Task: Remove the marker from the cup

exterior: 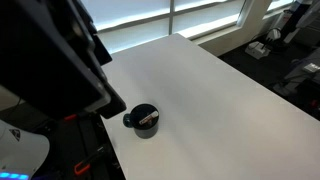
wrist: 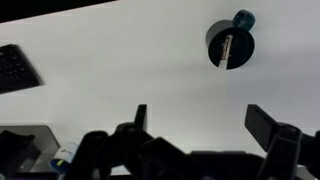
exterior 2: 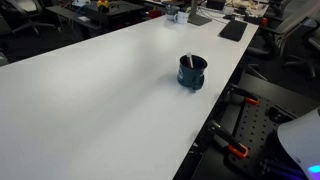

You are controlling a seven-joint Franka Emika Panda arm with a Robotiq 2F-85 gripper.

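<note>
The cup (exterior: 145,119) is a small squat black mug that stands on the white table near its edge; it shows in both exterior views (exterior 2: 192,72) and at the top right of the wrist view (wrist: 230,44). The marker (wrist: 228,47) lies inside the cup, a thin pale stick with a reddish end, also seen in an exterior view (exterior: 148,118) and leaning on the rim (exterior 2: 189,62). My gripper (wrist: 200,125) is open and empty, its two dark fingers wide apart, well short of the cup. Only the arm's dark bulk shows in an exterior view (exterior: 60,60).
The white table (exterior 2: 90,90) is large and bare around the cup. A black keyboard (wrist: 15,68) lies at the wrist view's left edge. Dark objects (exterior 2: 232,28) sit at the table's far end. The robot base and clamps (exterior 2: 245,130) stand beside the table edge.
</note>
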